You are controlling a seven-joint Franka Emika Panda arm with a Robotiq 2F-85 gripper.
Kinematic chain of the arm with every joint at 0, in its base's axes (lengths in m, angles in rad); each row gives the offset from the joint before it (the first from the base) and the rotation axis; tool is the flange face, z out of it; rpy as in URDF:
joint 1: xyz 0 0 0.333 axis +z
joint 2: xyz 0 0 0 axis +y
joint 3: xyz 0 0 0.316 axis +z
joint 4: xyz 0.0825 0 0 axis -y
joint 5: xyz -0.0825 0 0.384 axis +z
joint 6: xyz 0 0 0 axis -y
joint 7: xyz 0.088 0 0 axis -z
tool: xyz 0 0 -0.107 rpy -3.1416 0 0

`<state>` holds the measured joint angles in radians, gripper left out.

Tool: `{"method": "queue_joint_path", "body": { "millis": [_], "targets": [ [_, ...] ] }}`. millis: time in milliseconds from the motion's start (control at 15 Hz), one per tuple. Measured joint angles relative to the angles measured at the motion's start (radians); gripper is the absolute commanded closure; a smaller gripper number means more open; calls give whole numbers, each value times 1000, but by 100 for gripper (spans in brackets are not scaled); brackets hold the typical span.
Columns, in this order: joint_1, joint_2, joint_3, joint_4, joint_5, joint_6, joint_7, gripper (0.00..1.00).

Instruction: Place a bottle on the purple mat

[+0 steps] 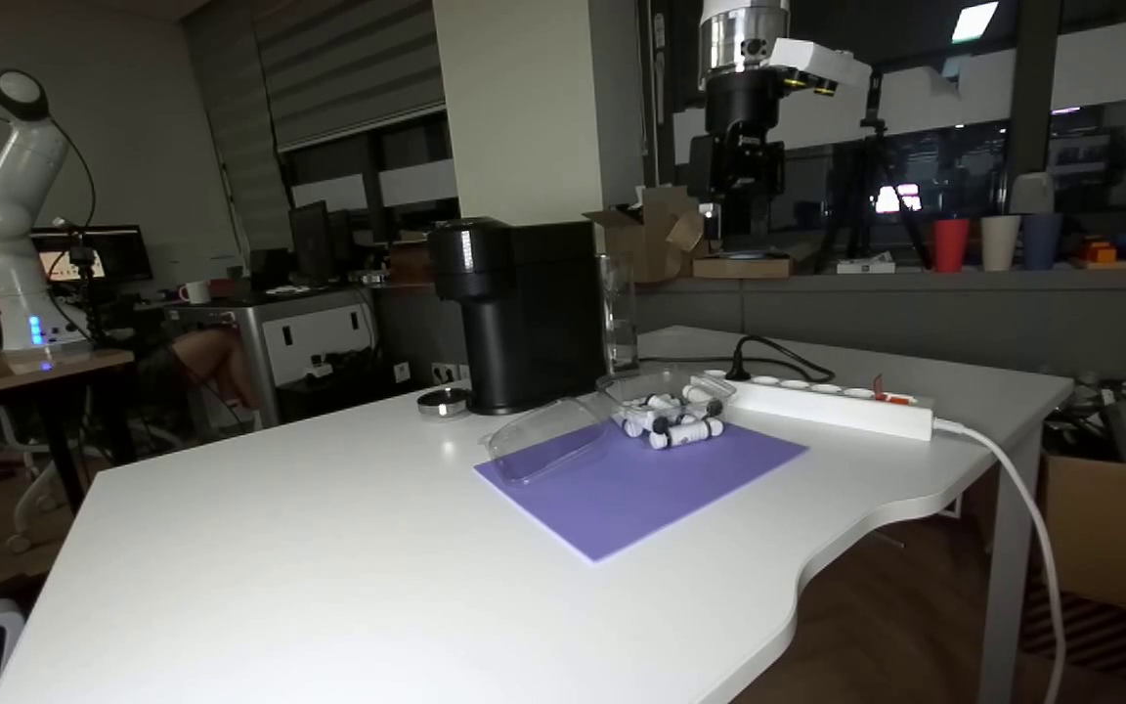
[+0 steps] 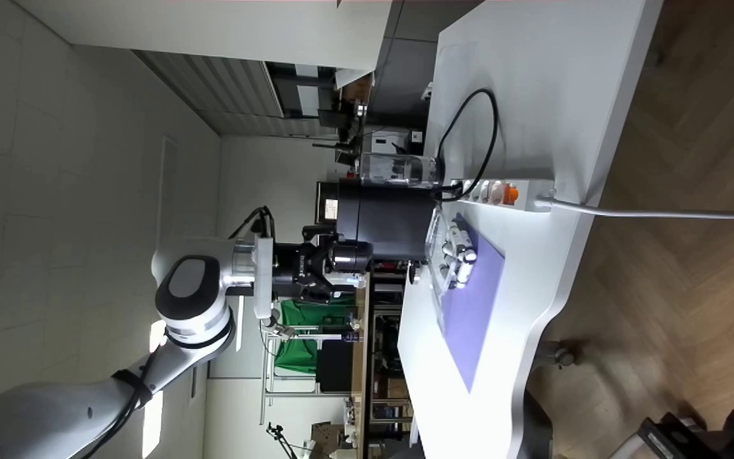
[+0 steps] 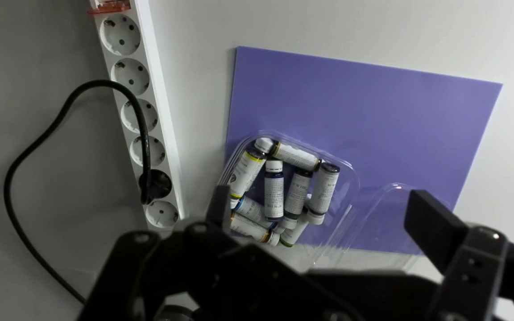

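Observation:
Several small bottles with whitish labels (image 3: 274, 194) lie in a clear plastic container (image 3: 350, 168), some across others. Most visible caps are white in the wrist view. Bottles also show in both exterior views (image 1: 687, 434) (image 2: 466, 271). Which one the task means I cannot tell. The purple mat (image 3: 364, 111) lies flat on the white table, also in both exterior views (image 1: 612, 508) (image 2: 475, 338). The container rests partly on it, its clear lid (image 1: 548, 445) folded open beside it. My gripper (image 3: 320, 209) is open and empty, high above the table (image 1: 741, 191) (image 2: 345, 268).
A white power strip (image 3: 156, 102) with a black cable (image 3: 10, 187) lies beside the mat. A tall black coffee machine (image 1: 543, 313) stands behind the container, with a clear cylinder (image 1: 619, 328) and a small round tin (image 1: 444, 402) near it. The table's front edge is curved.

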<state>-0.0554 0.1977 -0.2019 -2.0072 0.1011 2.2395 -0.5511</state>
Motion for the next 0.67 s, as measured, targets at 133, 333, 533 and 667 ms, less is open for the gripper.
{"method": "queue_joint_path", "body": {
  "millis": [133, 333, 533, 667],
  "targets": [
    [-2, 0, 0, 1, 0, -1, 0, 0],
    [-2, 0, 0, 1, 0, -1, 0, 0],
    [-34, 4, 36, 0, -5, 35, -5, 0],
    [-53, 14, 60, 3, -3, 102, -13, 0]
  ]
}}
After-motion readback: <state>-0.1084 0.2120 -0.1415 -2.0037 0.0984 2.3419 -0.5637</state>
